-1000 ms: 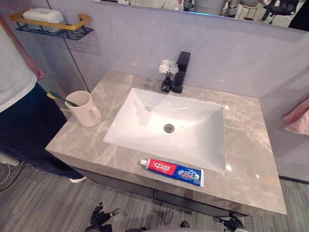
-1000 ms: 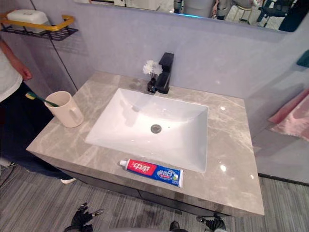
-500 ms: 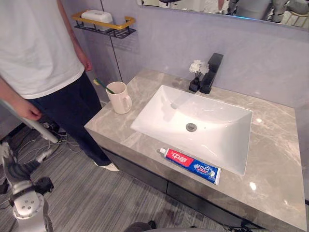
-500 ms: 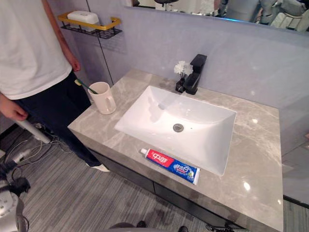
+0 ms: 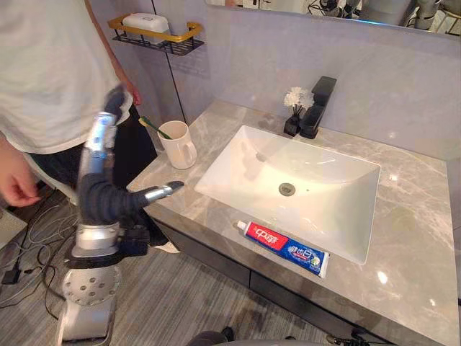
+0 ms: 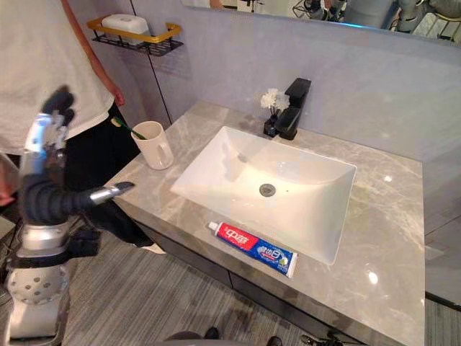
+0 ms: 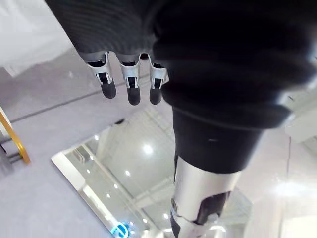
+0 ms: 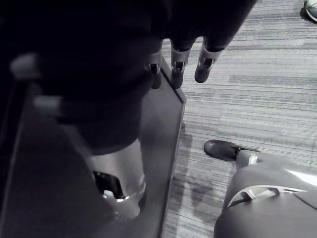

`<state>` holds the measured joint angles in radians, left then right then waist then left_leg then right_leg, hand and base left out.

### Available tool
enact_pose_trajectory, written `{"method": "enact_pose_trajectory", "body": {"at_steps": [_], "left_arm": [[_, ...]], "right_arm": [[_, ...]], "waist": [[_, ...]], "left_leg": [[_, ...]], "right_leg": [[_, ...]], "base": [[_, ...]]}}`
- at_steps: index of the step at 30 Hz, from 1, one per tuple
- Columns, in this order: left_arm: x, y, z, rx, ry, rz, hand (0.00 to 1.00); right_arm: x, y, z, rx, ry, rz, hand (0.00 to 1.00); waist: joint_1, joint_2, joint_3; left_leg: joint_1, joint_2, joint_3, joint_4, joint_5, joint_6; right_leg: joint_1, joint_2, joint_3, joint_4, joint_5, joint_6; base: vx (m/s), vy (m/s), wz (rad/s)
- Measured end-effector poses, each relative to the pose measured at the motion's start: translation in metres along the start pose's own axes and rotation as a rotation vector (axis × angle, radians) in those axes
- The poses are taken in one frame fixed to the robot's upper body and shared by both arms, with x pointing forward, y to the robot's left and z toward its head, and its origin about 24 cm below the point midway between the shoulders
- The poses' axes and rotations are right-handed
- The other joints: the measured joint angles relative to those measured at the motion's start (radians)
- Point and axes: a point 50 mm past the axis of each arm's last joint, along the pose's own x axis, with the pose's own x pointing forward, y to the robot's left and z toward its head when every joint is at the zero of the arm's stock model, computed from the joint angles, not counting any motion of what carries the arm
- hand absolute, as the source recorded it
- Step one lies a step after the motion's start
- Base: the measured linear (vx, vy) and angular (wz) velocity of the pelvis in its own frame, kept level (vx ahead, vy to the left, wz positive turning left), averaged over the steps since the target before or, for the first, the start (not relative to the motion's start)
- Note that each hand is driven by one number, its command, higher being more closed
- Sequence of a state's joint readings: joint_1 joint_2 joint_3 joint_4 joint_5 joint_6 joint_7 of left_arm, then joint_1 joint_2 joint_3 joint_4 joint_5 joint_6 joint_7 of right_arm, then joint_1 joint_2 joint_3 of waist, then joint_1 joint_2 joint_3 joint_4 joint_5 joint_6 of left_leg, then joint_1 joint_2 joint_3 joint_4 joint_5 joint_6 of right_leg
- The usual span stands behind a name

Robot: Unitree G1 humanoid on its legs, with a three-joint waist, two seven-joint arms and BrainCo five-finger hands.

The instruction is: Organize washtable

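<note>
- The toothpaste [image 5: 282,249] lies flat on the worktop [image 5: 410,216], on the narrow strip in front of the sink [image 5: 317,209], with its cap end to the sink's left. Nothing touches it. Lying loose there, it is probably the item to tidy.
- The cup [image 5: 178,145] stands upright to the left of the sink. The toothbrush [image 5: 154,127] leans in it with its head tipped away from the sink. Since the cup already holds the brush, it looks like the natural home for the tube.
- The faucet [image 5: 318,106] and a small vase of flowers [image 5: 294,101] sit behind the sink against the wall, out of the way.
- The left robot hand [image 5: 98,189] is raised left of the sink, just off the worktop's corner and close to a person [image 5: 50,72]. Its fingers are straight and point up, the thumb juts toward the sink, and it holds nothing. This looks like the start of a reach rather than a grasp.
- The right robot hand [image 8: 177,69] hangs low over the floor [image 8: 247,99], fingers relaxed and empty.
- A second ago the left arm hung low near the floor; now it is up at worktop height. The toothpaste and cup have not moved. A second ago the sink was seen more squarely, which is a swing of the camera and not a shift of the things.
</note>
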<state>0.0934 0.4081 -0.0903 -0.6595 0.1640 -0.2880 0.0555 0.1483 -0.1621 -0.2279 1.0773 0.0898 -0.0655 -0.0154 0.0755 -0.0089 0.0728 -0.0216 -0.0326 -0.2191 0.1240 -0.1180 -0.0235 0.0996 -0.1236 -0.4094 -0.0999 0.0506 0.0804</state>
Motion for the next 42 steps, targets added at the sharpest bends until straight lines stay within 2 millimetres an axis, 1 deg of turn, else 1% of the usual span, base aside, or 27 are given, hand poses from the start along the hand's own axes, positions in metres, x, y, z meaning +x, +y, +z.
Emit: {"method": "enact_pose_trajectory", "body": {"at_steps": [1, 4, 5, 6, 8, 10, 11, 12, 13, 14, 16, 17, 20, 22, 23, 26, 30, 32, 33, 34, 36, 40, 42], "left_arm": [[0.002, -0.006, -0.003, 0.005, 0.004, -0.037, 0.0], [0.009, -0.024, -0.012, 0.027, 0.02, -0.127, 0.0], [0.009, -0.034, -0.017, 0.027, 0.037, -0.176, 0.0], [0.009, -0.038, -0.019, 0.026, 0.045, -0.196, 0.0], [0.007, -0.054, -0.028, 0.025, 0.082, -0.261, 0.0], [0.005, -0.062, -0.032, 0.028, 0.106, -0.298, 0.0], [0.004, -0.071, -0.036, 0.015, 0.124, -0.327, 0.0], [0.004, -0.074, -0.038, 0.015, 0.13, -0.34, 0.0], [0.004, -0.079, -0.041, 0.023, 0.14, -0.358, 0.0], [0.003, -0.085, -0.045, 0.027, 0.156, -0.373, 0.0], [0.002, -0.089, -0.049, 0.035, 0.172, -0.389, 0.0], [0.003, -0.096, -0.052, 0.038, 0.175, -0.414, 0.0], [0.001, -0.103, -0.058, 0.046, 0.194, -0.443, 0.0], [-0.007, -0.109, -0.069, 0.067, 0.246, -0.478, 0.0], [-0.012, -0.115, -0.076, 0.073, 0.281, -0.508, 0.0], [-0.02, -0.122, -0.083, 0.087, 0.32, -0.55, 0.0], [-0.028, -0.131, -0.088, 0.11, 0.341, -0.605, 0.0], [-0.028, -0.132, -0.088, 0.11, 0.342, -0.605, 0.0], [-0.028, -0.133, -0.087, 0.106, 0.341, -0.604, 0.0], [-0.028, -0.133, -0.087, 0.103, 0.342, -0.602, 0.0], [-0.027, -0.135, -0.088, 0.105, 0.34, -0.605, 0.0], [-0.025, -0.135, -0.091, 0.128, 0.336, -0.611, 0.0], [-0.025, -0.135, -0.091, 0.132, 0.336, -0.604, 0.0]], "right_arm": [[0.0, 0.002, 0.002, -0.003, -0.004, 0.005, 0.0], [0.0, 0.003, 0.002, -0.009, -0.007, 0.01, 0.0], [0.001, 0.003, 0.002, -0.009, -0.008, 0.011, 0.0], [0.001, 0.003, 0.003, -0.009, -0.009, 0.011, 0.0], [0.001, 0.003, 0.003, -0.009, -0.011, 0.012, 0.0], [0.001, 0.004, 0.005, -0.009, -0.016, 0.013, 0.0], [0.002, 0.005, 0.007, -0.009, -0.02, 0.015, 0.0], [0.002, 0.005, 0.007, -0.009, -0.021, 0.016, 0.0], [0.002, 0.006, 0.008, -0.008, -0.021, 0.017, 0.0], [0.002, 0.007, 0.01, -0.007, -0.027, 0.021, 0.0], [0.003, 0.01, 0.012, -0.006, -0.033, 0.027, 0.0], [0.003, 0.011, 0.013, -0.006, -0.037, 0.029, 0.0], [0.003, 0.012, 0.017, -0.004, -0.051, 0.031, 0.0], [0.003, 0.014, 0.021, -0.003, -0.066, 0.035, 0.0], [0.004, 0.014, 0.023, -0.002, -0.072, 0.036, 0.0], [0.004, 0.014, 0.023, 0.001, -0.074, 0.032, 0.0], [0.004, 0.014, 0.026, 0.002, -0.082, 0.033, 0.0], [0.005, 0.015, 0.03, 0.002, -0.09, 0.033, 0.0], [0.005, 0.016, 0.032, 0.002, -0.095, 0.034, 0.0], [0.006, 0.017, 0.034, 0.002, -0.101, 0.037, 0.0], [0.006, 0.018, 0.037, 0.002, -0.108, 0.04, 0.0], [0.007, 0.019, 0.04, 0.002, -0.114, 0.041, 0.0], [0.007, 0.019, 0.041, 0.001, -0.117, 0.042, 0.0]], "waist": [[-0.006, -0.002, -0.001], [-0.008, -0.002, -0.001], [-0.009, -0.002, -0.001], [-0.01, -0.002, -0.001], [-0.012, -0.003, -0.001], [-0.014, -0.004, -0.001], [-0.014, -0.006, 0.0], [-0.015, -0.007, 0.001], [-0.018, -0.009, 0.002], [-0.033, -0.011, 0.003], [-0.039, -0.013, 0.004], [-0.038, -0.014, 0.005], [-0.041, -0.011, 0.008], [-0.063, -0.008, 0.01], [-0.066, -0.007, 0.011], [-0.066, -0.006, 0.014], [-0.067, 0.0, 0.023], [-0.072, 0.003, 0.032], [-0.077, 0.005, 0.035], [-0.087, 0.005, 0.037], [-0.093, 0.005, 0.042], [-0.099, 0.006, 0.05], [-0.11, 0.006, 0.05]], "left_leg": [[0.001, 0.0, 0.0, 0.0, 0.001, 0.001], [0.0, 0.0, 0.002, 0.0, 0.001, 0.001], [0.0, 0.001, 0.003, -0.001, 0.001, 0.001], [0.0, 0.001, 0.003, -0.001, 0.001, 0.001], [0.002, 0.002, 0.004, -0.001, 0.001, 0.001], [-0.001, 0.002, 0.007, -0.001, 0.002, 0.0], [-0.005, 0.003, 0.013, -0.001, 0.002, 0.0], [-0.005, 0.003, 0.014, -0.001, 0.002, 0.0], [-0.004, 0.003, 0.016, -0.001, 0.002, 0.0], [-0.004, 0.003, 0.019, -0.002, 0.002, 0.0], [-0.004, 0.004, 0.023, -0.002, 0.002, 0.0], [-0.004, 0.004, 0.028, -0.002, 0.002, 0.0], [0.002, 0.006, 0.032, -0.005, 0.002, 0.0], [0.002, 0.005, 0.033, -0.006, 0.002, 0.0], [0.005, 0.006, 0.035, -0.008, 0.002, 0.0], [0.014, 0.009, 0.039, -0.025, 0.01, -0.003], [0.029, 0.014, 0.047, -0.049, 0.015, -0.007], [0.035, 0.016, 0.055, -0.054, 0.016, -0.007], [0.035, 0.016, 0.057, -0.055, 0.016, -0.007], [0.035, 0.015, 0.058, -0.056, 0.016, -0.007], [0.036, 0.015, 0.061, -0.057, 0.016, -0.007], [0.036, 0.015, 0.062, -0.058, 0.016, -0.007], [0.037, 0.015, 0.062, -0.058, 0.016, -0.007]], "right_leg": [[0.0, 0.0, 0.0, 0.0, 0.0, 0.0], [0.0, 0.0, 0.001, 0.0, 0.001, -0.001], [0.0, 0.0, 0.001, 0.0, 0.001, -0.001], [-0.001, 0.0, 0.002, 0.0, 0.001, -0.001], [-0.005, 0.0, 0.003, 0.0, 0.001, -0.001], [-0.012, 0.001, 0.004, 0.0, 0.003, -0.003], [-0.018, 0.001, 0.007, 0.0, 0.004, -0.004], [-0.018, 0.001, 0.007, 0.0, 0.004, -0.004], [-0.018, 0.001, 0.008, 0.0, 0.004, -0.004], [-0.019, 0.0, 0.009, 0.0, 0.004, -0.004], [-0.02, 0.0, 0.013, 0.0, 0.004, -0.004], [-0.022, 0.0, 0.017, 0.0, 0.005, -0.004], [-0.024, 0.001, 0.026, 0.0, 0.009, -0.004], [-0.024, 0.0, 0.026, 0.0, 0.01, -0.003], [-0.024, 0.001, 0.029, -0.001, 0.011, -0.003], [-0.023, 0.001, 0.03, -0.004, 0.011, -0.003], [-0.024, 0.003, 0.038, -0.005, 0.011, -0.003], [-0.024, 0.003, 0.048, -0.005, 0.011, -0.003], [-0.026, 0.003, 0.051, -0.005, 0.011, -0.003], [-0.027, 0.003, 0.052, -0.005, 0.011, -0.003], [-0.028, 0.003, 0.055, -0.005, 0.011, -0.002], [-0.028, 0.002, 0.055, -0.005, 0.012, -0.002], [-0.028, 0.002, 0.055, -0.005, 0.014, 0.001]], "base": [[0.0, 0.0, 0.0], [-0.01, 0.006, -0.01], [0.0, 0.0, 0.0], [0.0, 0.0, 0.0], [0.0, 0.0, 0.0], [0.02, 0.017, -0.07], [0.0, 0.018, -0.09], [0.0, 0.023, -0.07], [0.0, 0.0, 0.0], [0.0, 0.0, 0.0], [-0.01, 0.022, -0.06], [-0.01, 0.021, -0.09], [-0.01, 0.018, -0.11], [-0.02, 0.018, -0.04], [-0.02, 0.017, -0.04], [-0.01, 0.006, -0.02], [-0.01, 0.007, -0.07], [0.0, 0.016, -0.11], [0.0, 0.02, -0.08], [0.0, 0.016, -0.04], [0.01, 0.021, -0.05], [0.0, 0.005, -0.01], [0.0, 0.0, 0.0]]}}
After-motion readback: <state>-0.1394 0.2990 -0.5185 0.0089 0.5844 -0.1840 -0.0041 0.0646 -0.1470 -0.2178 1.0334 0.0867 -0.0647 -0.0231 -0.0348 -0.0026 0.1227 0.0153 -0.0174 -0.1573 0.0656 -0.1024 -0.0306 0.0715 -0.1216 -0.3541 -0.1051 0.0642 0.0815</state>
